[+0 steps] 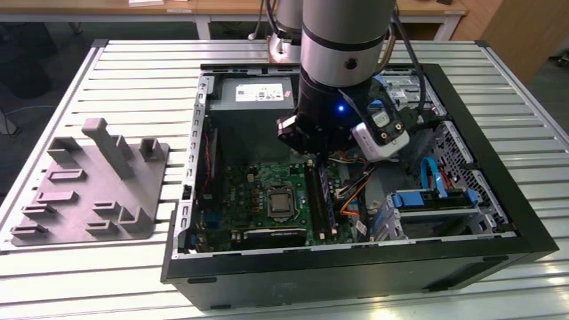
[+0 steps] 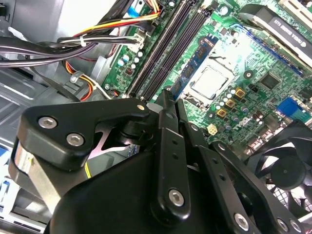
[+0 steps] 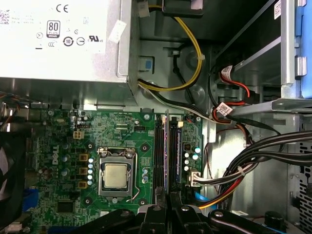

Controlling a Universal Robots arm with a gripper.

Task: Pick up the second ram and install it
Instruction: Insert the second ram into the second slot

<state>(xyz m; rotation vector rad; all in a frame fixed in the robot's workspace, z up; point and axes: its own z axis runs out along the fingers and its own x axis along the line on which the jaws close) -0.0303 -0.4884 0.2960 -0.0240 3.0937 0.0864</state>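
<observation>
One pincer (image 3: pixel 168 197) poised over motherboard (image 3: pixel 63 146) slots (image 3: pixel 160 151); labels left unread.

power supply (image 3: pixel 63 44): white label, certification marks; motherboard (image 3: pixel 53 146): white maker's logo; wording not transcribed

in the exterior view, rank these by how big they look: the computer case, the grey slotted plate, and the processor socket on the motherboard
1. computer case
2. grey slotted plate
3. processor socket

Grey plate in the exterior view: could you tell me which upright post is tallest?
The post at the grey plate's far end, rising well above every other post on it.
</observation>
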